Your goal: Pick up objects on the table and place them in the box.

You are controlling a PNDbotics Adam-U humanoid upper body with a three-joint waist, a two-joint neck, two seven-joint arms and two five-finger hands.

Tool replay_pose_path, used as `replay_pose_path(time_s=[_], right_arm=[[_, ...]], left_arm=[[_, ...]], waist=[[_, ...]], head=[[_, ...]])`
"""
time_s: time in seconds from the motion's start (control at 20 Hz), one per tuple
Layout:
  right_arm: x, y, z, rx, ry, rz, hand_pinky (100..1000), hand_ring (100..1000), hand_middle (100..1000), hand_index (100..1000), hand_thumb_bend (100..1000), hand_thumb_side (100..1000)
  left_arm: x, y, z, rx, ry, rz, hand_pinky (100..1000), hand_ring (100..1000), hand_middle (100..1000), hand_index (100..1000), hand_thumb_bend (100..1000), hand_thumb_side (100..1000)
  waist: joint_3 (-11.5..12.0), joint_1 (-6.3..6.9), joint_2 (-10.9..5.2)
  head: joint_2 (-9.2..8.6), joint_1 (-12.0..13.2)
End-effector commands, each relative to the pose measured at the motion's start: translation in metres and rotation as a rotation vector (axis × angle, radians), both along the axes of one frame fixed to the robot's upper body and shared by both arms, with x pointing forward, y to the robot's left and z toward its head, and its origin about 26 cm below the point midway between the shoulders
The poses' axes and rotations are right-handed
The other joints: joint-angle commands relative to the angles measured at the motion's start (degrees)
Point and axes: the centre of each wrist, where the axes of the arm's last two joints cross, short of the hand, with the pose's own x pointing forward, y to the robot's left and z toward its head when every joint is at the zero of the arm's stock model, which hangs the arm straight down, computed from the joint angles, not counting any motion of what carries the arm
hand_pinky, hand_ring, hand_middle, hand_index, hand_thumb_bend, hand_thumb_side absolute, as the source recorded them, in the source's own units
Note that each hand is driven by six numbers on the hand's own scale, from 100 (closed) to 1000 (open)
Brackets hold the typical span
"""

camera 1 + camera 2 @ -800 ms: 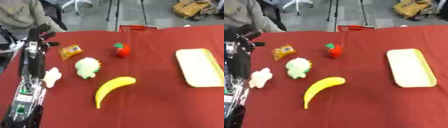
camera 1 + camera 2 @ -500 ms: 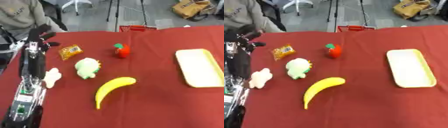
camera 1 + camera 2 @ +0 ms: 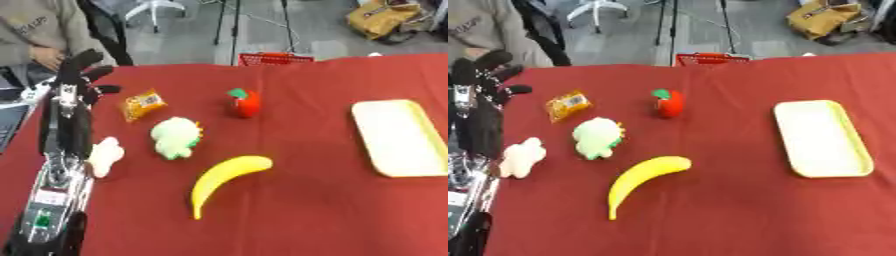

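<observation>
- Leftmost: left hand raised over far-left red surface, fingers straight and spread, holding nothing.
- Centre-left: orange packet, red fruit, green-white toy, white toy, yellow banana, all apart.
- Right: shallow yellow box, lying flat.

No readable text, labels, brands or numbers anywhere.

Across the interval no object shifts on the red tablecloth. The robot's black left hand holds the same raised pose over the table's far left corner, fingers spread. Small offsets of the whole picture reflect slight camera motion only.
</observation>
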Motion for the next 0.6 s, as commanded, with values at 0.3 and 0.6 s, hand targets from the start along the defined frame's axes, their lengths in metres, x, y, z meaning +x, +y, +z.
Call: replay_pose_path(time_s=[0.3, 0.6], right_arm=[[-0.003, 0.002, 0.009, -0.014, -0.031, 0.009, 593, 618, 613, 736, 250, 665], [-0.003, 0.002, 0.008, -0.016, -0.023, 0.009, 593, 618, 613, 736, 250, 665]], left_arm=[[-0.001, 0.009, 0.010, 0.051, -0.015, 0.035, 622, 776, 781, 837, 744, 824], [0.006, 0.033, 0.023, 0.329, 0.088, 0.195, 624, 777, 783, 839, 752, 797]], waist=[[-0.01, 0.45, -1.69], [-0.07, 0.71, -2.03]], head=[[-0.51, 0.25], [-0.55, 0.36]])
